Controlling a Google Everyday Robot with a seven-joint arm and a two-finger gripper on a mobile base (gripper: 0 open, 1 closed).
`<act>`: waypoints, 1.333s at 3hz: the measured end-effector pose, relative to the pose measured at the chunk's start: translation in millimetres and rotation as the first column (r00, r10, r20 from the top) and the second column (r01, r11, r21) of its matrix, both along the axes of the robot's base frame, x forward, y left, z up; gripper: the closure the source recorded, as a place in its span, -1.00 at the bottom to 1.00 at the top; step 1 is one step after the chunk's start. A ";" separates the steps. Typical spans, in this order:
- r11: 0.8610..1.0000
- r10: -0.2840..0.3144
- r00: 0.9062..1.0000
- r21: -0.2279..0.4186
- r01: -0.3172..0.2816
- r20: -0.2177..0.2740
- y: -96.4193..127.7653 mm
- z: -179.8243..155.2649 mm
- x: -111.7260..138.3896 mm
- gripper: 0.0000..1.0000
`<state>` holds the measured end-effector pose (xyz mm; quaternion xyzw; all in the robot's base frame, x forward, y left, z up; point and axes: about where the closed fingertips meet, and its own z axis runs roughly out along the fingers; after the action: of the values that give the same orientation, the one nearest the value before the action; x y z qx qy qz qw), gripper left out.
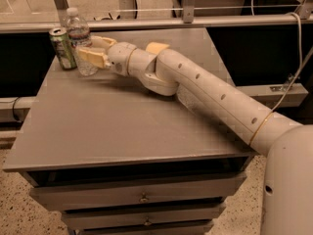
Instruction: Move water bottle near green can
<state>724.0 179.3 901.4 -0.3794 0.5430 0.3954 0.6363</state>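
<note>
The water bottle, clear with a white cap, stands upright at the table's far left corner. The green can stands just left of it, almost touching. My gripper reaches in from the right. Its tan fingers sit on either side of the bottle's lower half and are opening. The bottle's base is on or just above the tabletop; I cannot tell which.
The grey table has drawers below its front edge. A metal rail runs behind the table's far edge. My arm crosses the table's right half. A cable hangs at the right.
</note>
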 end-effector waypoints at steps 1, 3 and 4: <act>1.000 -0.007 1.000 -0.004 0.007 -0.008 -3.4 -3.7 -1.5 -0.99; 0.998 -0.011 1.000 -0.054 0.012 0.006 -25.1 3.6 -6.2 -1.00; 0.985 0.021 0.999 -0.172 -0.017 0.026 -59.5 27.5 -25.4 -1.00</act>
<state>698.6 119.9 928.8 -0.4433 0.5626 0.3480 0.6048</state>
